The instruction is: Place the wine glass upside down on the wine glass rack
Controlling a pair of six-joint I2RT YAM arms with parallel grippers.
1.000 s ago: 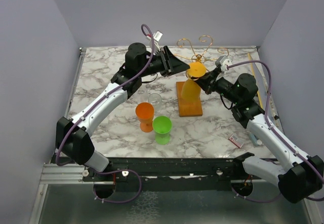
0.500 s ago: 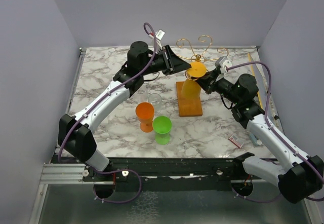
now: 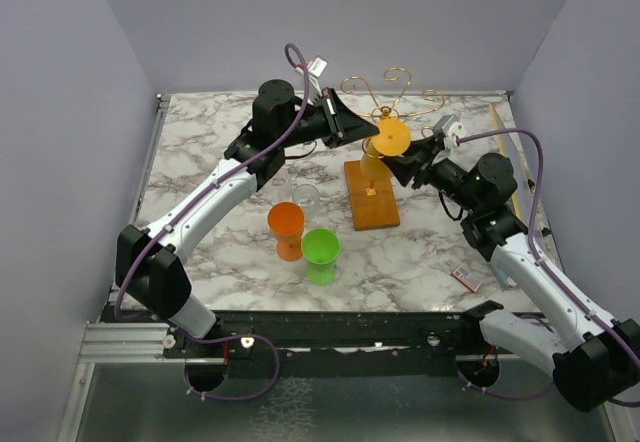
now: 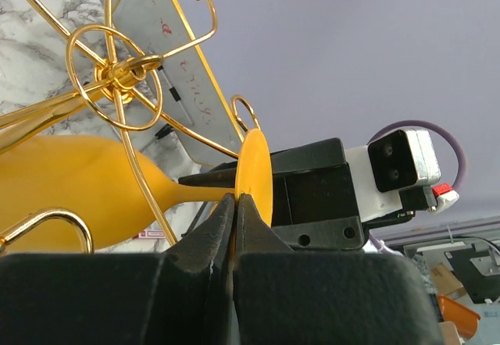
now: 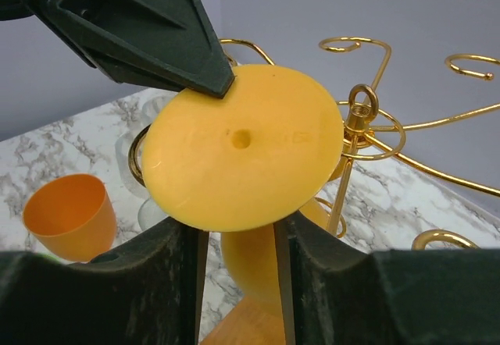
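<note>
The right arm has carried the inverted wine glass (image 3: 391, 137) up toward the far edge of the surface (image 3: 200, 152), and its foot is now level with the curls of the wine glass rack (image 3: 372, 210). It is not yet hung. The right tool (image 5: 238, 245) is opening around the stem, and the left tool (image 4: 234, 203) pinches the foot's rim. Whether the stem touches the wire is unclear.

Yellow wine glass (image 3: 392, 138), gold wine glass rack (image 4: 117, 76), white-grey marbled table (image 3: 420, 252)

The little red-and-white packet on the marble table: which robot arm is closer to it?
Right. The right arm runs just beside the packet; the left arm lies far off on the opposite side.
</note>
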